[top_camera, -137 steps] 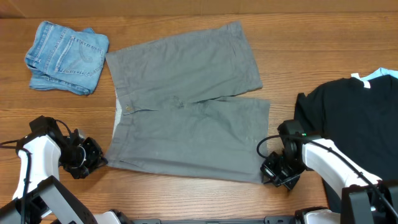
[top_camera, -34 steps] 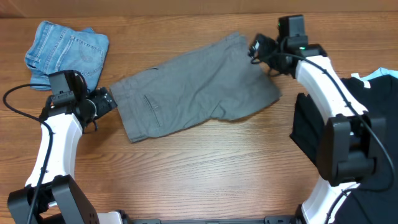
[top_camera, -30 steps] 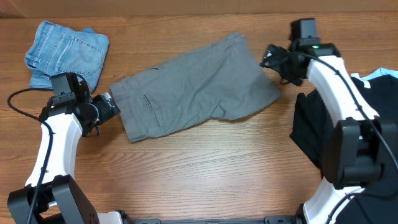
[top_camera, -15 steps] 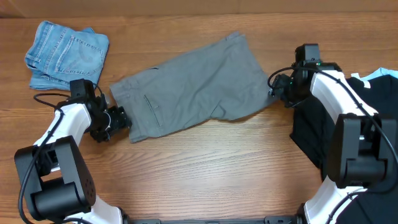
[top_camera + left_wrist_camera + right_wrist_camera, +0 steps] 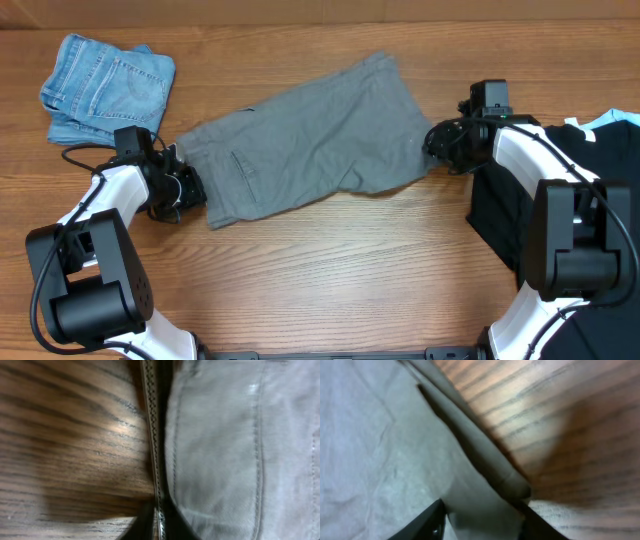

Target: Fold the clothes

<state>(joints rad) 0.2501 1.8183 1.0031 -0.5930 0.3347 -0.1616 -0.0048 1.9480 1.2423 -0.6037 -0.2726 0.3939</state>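
The grey-olive shorts (image 5: pixel 310 140) lie folded in half, slanting across the table's middle, waistband at the lower left. My left gripper (image 5: pixel 188 190) is at the waistband end. In the left wrist view its fingers (image 5: pixel 159 525) sit close together, pinching a thin edge strip of the shorts (image 5: pixel 235 450). My right gripper (image 5: pixel 437 143) is at the right hem. In the right wrist view its fingers (image 5: pixel 482 520) stand apart, with the folded cloth of the shorts (image 5: pixel 380 450) between them.
A folded light-blue denim garment (image 5: pixel 108 90) lies at the back left, close behind my left arm. A black T-shirt (image 5: pixel 590 200) lies at the right edge, under my right arm. Bare wood (image 5: pixel 330 270) shows in front of the shorts.
The shorts went from flat open to folded in half. Both grippers have moved back from the near edge to the shorts' two ends; the left fingers have closed.
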